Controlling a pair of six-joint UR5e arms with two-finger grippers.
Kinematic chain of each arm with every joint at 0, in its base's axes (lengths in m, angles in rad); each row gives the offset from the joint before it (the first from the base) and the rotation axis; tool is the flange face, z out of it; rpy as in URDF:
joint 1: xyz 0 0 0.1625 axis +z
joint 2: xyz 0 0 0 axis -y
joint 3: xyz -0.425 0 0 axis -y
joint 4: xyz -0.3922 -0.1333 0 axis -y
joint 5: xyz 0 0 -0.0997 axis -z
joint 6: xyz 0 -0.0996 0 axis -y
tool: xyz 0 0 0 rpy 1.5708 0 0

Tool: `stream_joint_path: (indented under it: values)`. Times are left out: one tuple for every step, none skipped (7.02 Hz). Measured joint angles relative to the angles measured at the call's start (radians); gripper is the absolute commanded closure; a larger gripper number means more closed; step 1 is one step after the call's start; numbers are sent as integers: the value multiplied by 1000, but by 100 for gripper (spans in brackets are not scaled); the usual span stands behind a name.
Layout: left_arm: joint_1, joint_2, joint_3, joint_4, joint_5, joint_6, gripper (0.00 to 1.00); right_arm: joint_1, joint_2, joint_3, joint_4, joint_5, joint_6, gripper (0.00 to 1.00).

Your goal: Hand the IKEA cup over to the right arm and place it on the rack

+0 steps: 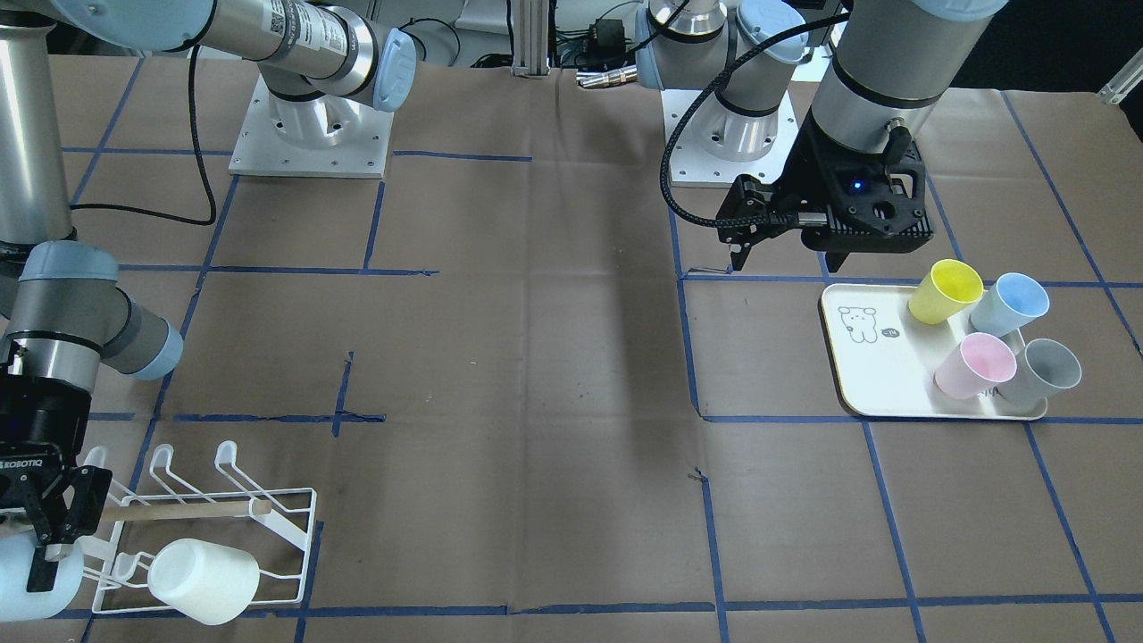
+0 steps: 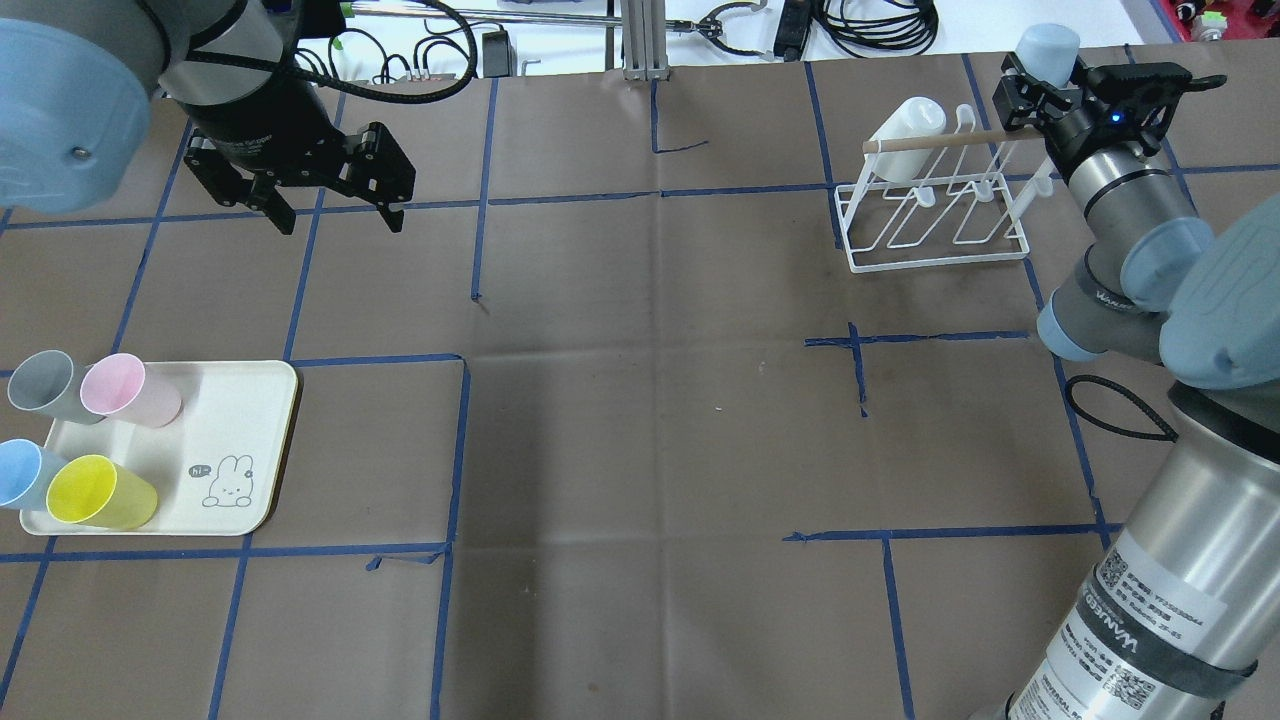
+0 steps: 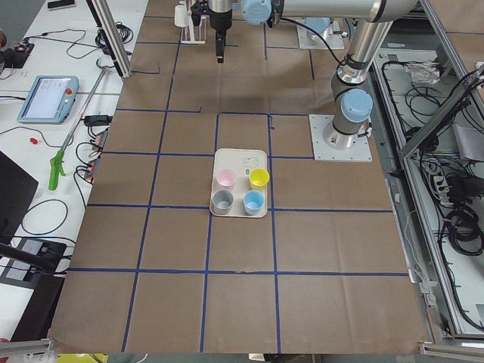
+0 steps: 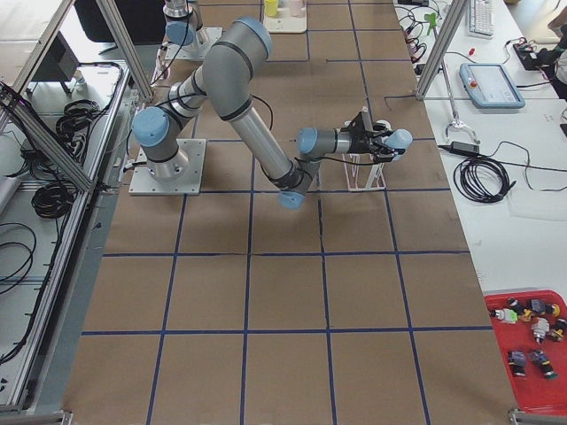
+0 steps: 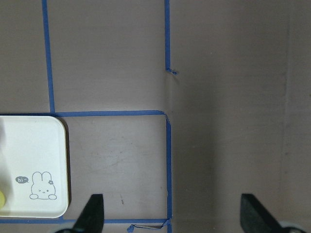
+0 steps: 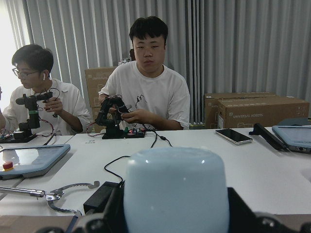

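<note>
My right gripper [image 2: 1040, 80] is shut on a pale-blue cup [image 2: 1047, 45] and holds it level, beside the far right end of the white wire rack [image 2: 935, 235]. In the front-facing view this gripper [image 1: 45, 536] and cup [image 1: 25, 585] are at the left edge, next to the rack [image 1: 286, 527]. The right wrist view shows the cup [image 6: 175, 184] filling the gap between the jaws. A white cup [image 2: 905, 125] sits on a rack prong. My left gripper [image 2: 335, 212] is open and empty above the table, beyond the tray; it also shows in the left wrist view [image 5: 174, 216].
A cream tray [image 2: 250, 420] with a bunny drawing holds several cups: grey [image 2: 42, 385], pink [image 2: 125, 390], blue [image 2: 20, 472] and yellow [image 2: 100, 492]. A wooden dowel [image 2: 950, 142] lies across the rack. Operators sit beyond the table's far edge.
</note>
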Motion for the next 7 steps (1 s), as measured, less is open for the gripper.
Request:
stream_joint_path:
  values:
    - [0, 0, 0, 0, 0, 0, 0, 0, -1, 6, 2, 3, 0, 45]
    - [0, -1, 0, 0, 0, 0, 0, 1, -2, 11, 4, 10, 1, 17]
    - [1, -1, 0, 0, 1, 1, 0, 1, -3, 12, 4, 13, 2, 1]
    - [1, -1, 0, 0, 1, 2, 0, 1, -3, 12, 5, 18, 5, 1]
    - [1, -1, 0, 0, 1, 2, 0, 0, -4, 12, 6, 26, 9, 0]
    - [1, 0, 1, 0, 1, 2, 0, 0, -6, 11, 8, 32, 12, 0]
    - [1, 0, 1, 0, 1, 2, 0, -1, -8, 10, 14, 34, 12, 0]
